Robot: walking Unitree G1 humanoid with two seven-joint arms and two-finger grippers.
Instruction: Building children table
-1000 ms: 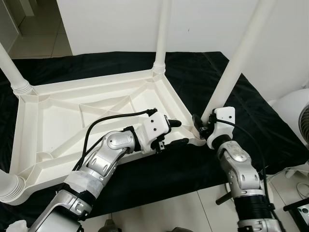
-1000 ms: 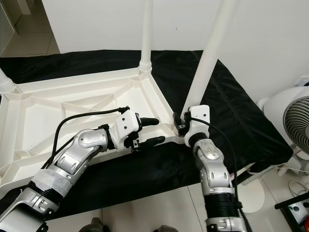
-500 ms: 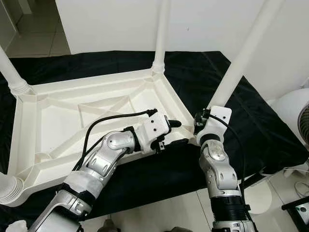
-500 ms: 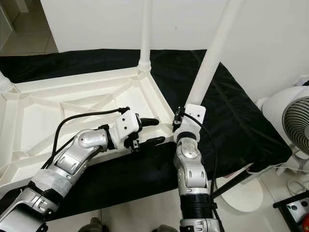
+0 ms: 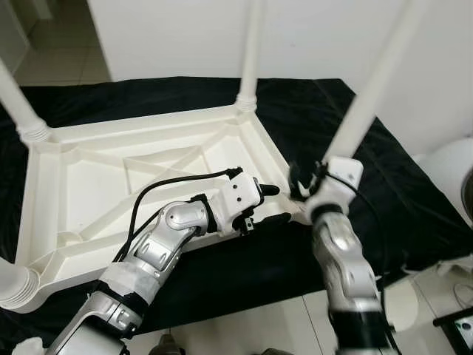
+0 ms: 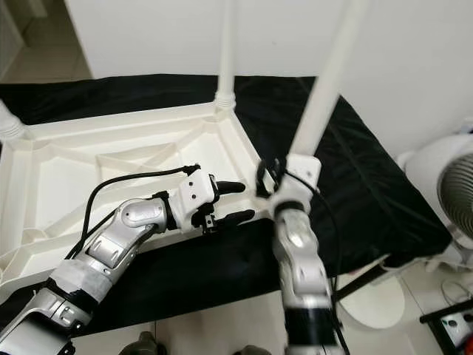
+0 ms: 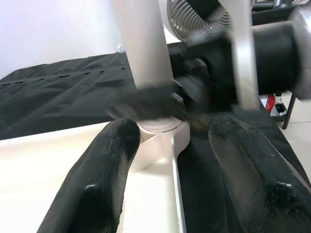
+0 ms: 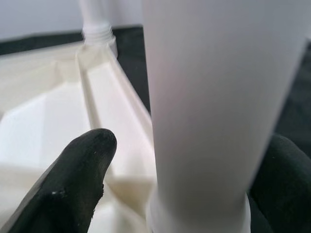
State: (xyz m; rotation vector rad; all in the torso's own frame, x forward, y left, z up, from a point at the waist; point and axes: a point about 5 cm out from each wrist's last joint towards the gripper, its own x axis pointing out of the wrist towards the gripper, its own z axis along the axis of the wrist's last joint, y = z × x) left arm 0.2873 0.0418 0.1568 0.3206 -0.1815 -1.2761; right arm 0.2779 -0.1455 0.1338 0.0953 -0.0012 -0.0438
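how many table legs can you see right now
4: far-left leg, far-middle leg, near-right leg with the right end effector at its base, near-left leg.

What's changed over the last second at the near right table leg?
The right gripper has turned a little at the base of the near-right leg and straddles it, fingers either side. The left gripper stays open by the tabletop rim; the upturned table hasn't moved.

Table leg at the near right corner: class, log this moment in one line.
right gripper: around table leg base | left gripper: open, straddling tabletop rim | tabletop: upside down
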